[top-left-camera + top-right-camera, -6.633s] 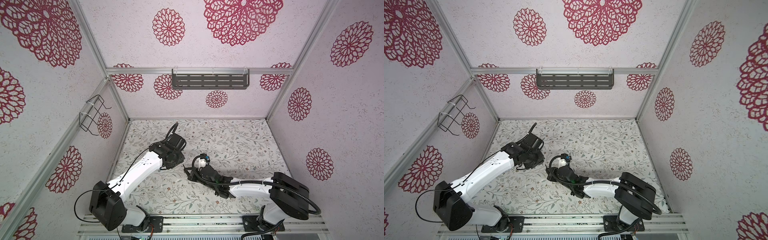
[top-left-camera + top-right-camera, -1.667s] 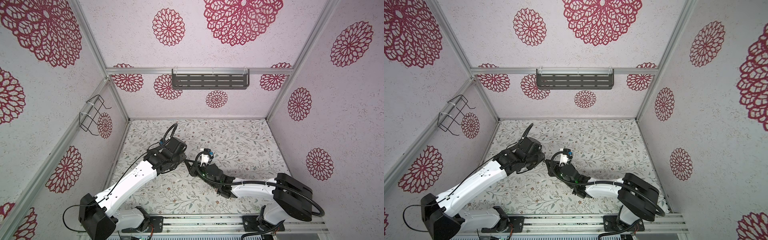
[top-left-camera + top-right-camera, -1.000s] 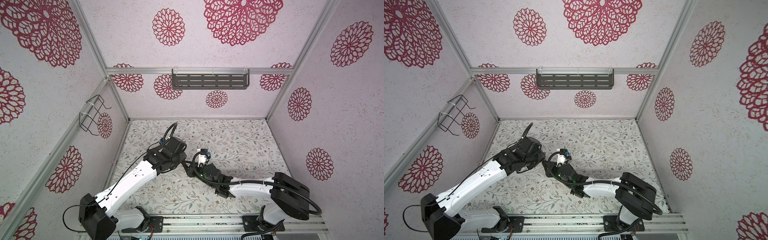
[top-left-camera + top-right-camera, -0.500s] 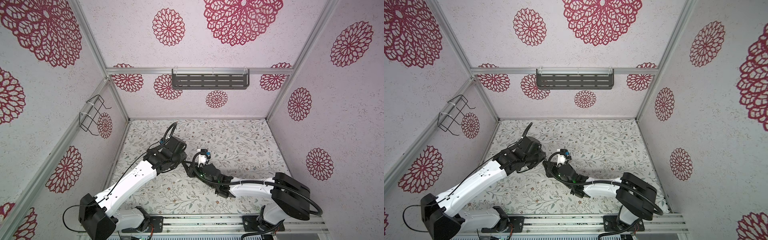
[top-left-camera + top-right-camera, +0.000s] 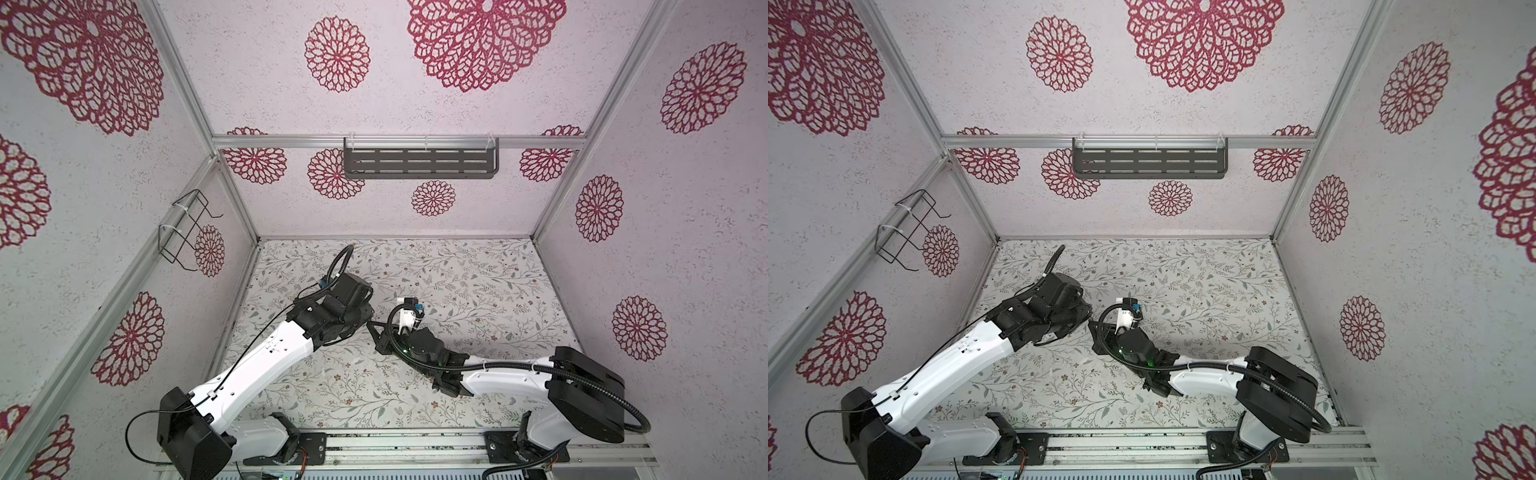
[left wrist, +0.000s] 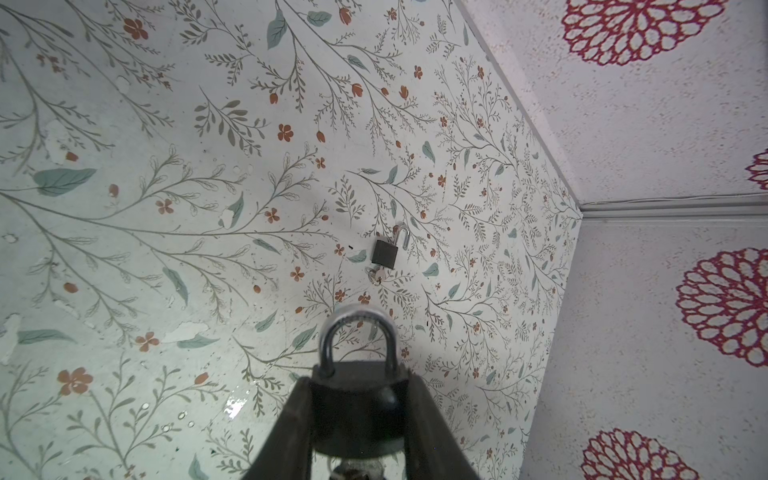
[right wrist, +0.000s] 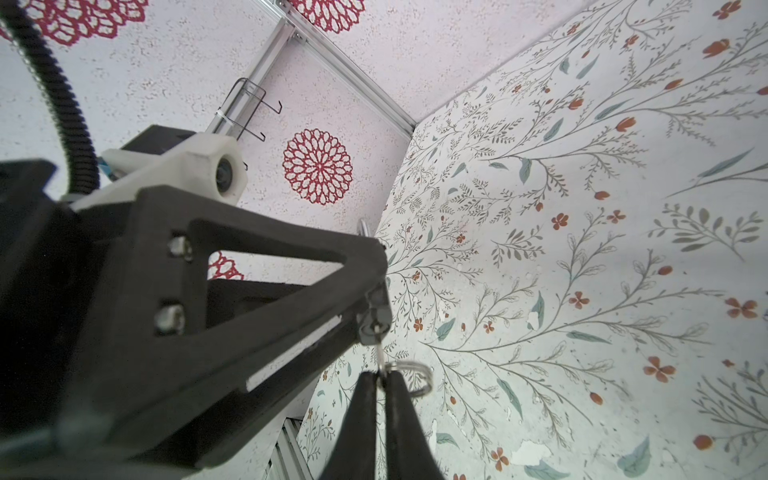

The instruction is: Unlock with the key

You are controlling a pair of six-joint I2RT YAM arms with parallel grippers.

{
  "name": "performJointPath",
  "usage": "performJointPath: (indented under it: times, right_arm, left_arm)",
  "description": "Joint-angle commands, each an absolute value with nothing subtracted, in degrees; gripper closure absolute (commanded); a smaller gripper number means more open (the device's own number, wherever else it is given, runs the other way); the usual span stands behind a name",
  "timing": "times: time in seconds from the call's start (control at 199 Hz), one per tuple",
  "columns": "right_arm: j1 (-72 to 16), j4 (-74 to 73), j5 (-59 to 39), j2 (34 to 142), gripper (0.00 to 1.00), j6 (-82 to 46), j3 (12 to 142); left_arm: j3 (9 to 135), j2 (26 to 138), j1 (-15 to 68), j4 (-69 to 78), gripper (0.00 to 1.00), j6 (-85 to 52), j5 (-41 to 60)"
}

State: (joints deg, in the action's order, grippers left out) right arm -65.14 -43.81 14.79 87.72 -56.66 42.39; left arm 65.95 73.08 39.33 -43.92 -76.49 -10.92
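The right claw (image 7: 381, 376) is tightening, now pinching the key (image 7: 379, 351) at lower centre of the right wrist view; the left claw (image 6: 358, 380) clamps the padlock (image 6: 357, 399), shackle closed.

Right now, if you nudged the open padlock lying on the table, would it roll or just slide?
Probably slide, not roll: the padlock has a flat, boxy body lying on its side on the table. Its open hoop might swing or snag. The key at its base would likely drag along.
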Motion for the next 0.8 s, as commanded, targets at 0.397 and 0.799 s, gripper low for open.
performJointPath:
  times: [0.397, 0.799]
  right_arm:
    - [-63.38, -46.74, 14.59, 86.22, 0.97, -54.76, 44.82]
    - [-62.49, -46.31, 14.61, 85.78, 0.89, -52.21, 45.71]
  left_arm:
    - [62.97, 70.85, 45.29, -40.90, 1.00, -79.68, -8.00]
    - [61.60, 67.85, 47.94, -40.27, 1.00, -80.74, -11.51]
